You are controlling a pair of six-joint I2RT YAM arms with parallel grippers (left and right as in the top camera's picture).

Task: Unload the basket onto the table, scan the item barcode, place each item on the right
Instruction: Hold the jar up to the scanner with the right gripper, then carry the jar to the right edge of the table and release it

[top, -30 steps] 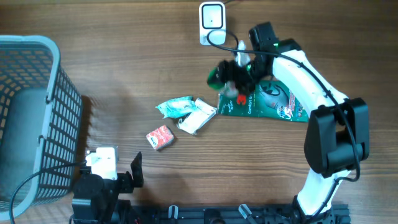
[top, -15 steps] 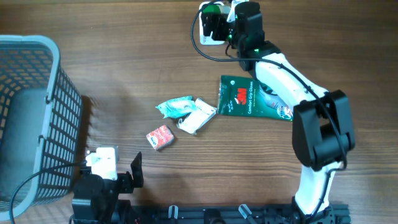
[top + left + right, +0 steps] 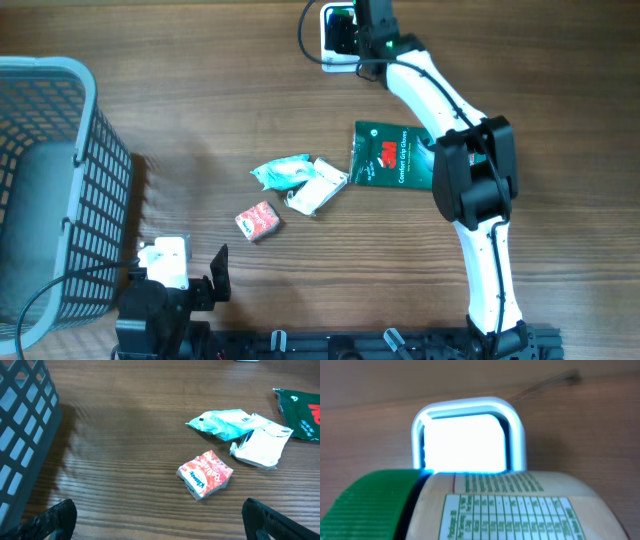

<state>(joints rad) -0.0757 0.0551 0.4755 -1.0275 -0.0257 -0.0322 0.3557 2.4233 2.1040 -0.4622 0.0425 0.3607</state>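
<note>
Up at the far edge of the counter point(image 3: 200, 100), the right pincer point(image 3: 362, 20) is pinching a green-capped bottle point(image 3: 510, 505). It holds the bottle on its side just in front of the glowing window of the white scanner point(image 3: 467, 442), printed label facing the wrist camera. The left pincer point(image 3: 161, 519) hangs well above the counter at the near edge beside the blue-grey basket point(image 3: 60, 180), spread wide, while a green packet point(image 3: 395, 155), a teal sachet point(image 3: 280, 172) touching a white pack point(image 3: 318, 186), and a red tissue pack point(image 3: 257, 220) lie mid-counter.
</note>
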